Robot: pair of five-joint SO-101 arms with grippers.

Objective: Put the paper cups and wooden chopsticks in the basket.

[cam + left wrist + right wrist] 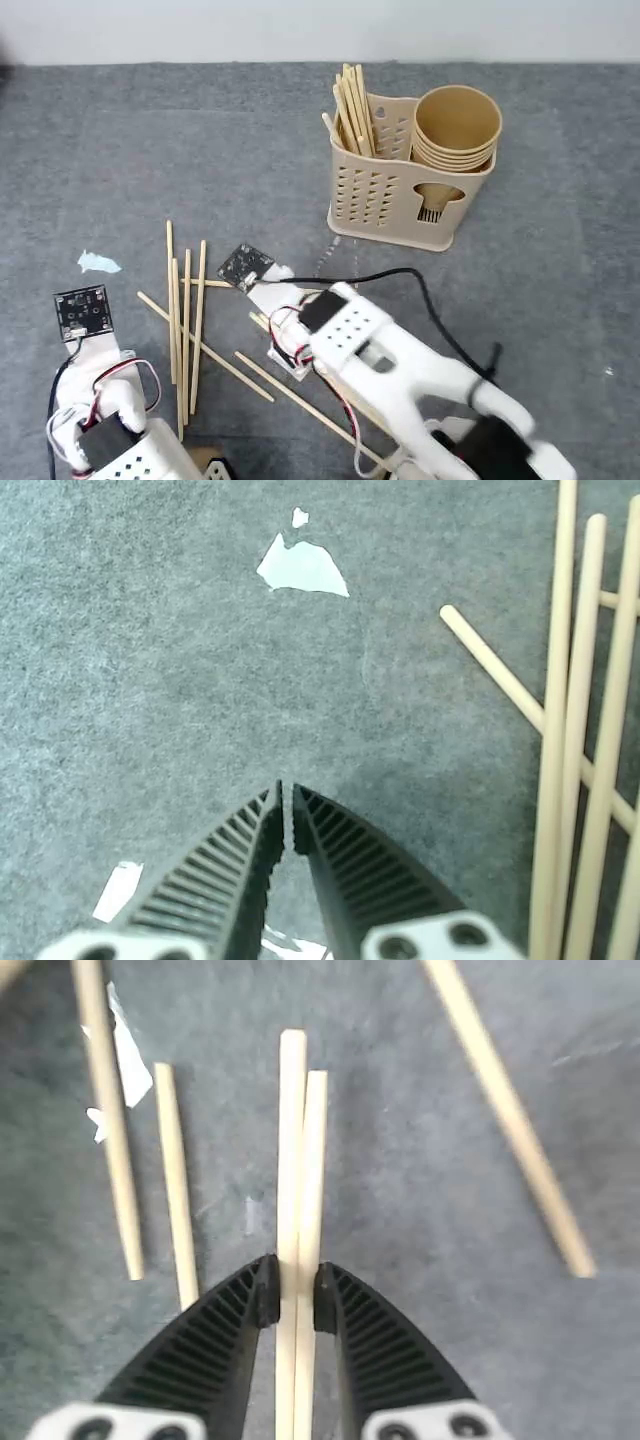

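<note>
The beige basket (385, 195) stands at the back right. It holds stacked paper cups (457, 125) in one section and several wooden chopsticks (350, 105) in another. More chopsticks (185, 320) lie scattered on the grey mat in front. My right gripper (296, 1295) is low over the mat, shut on a pair of chopsticks (300, 1140) lying side by side. Loose chopsticks (175, 1180) lie on either side of that pair. My left gripper (286, 810) hovers shut and empty over bare mat, with chopsticks (555, 730) off to one side.
A torn paper scrap (98, 263) lies on the mat at the left, and it also appears ahead of the left gripper as a pale scrap (302, 567). A black cable (430, 300) runs from the right gripper back along the right arm.
</note>
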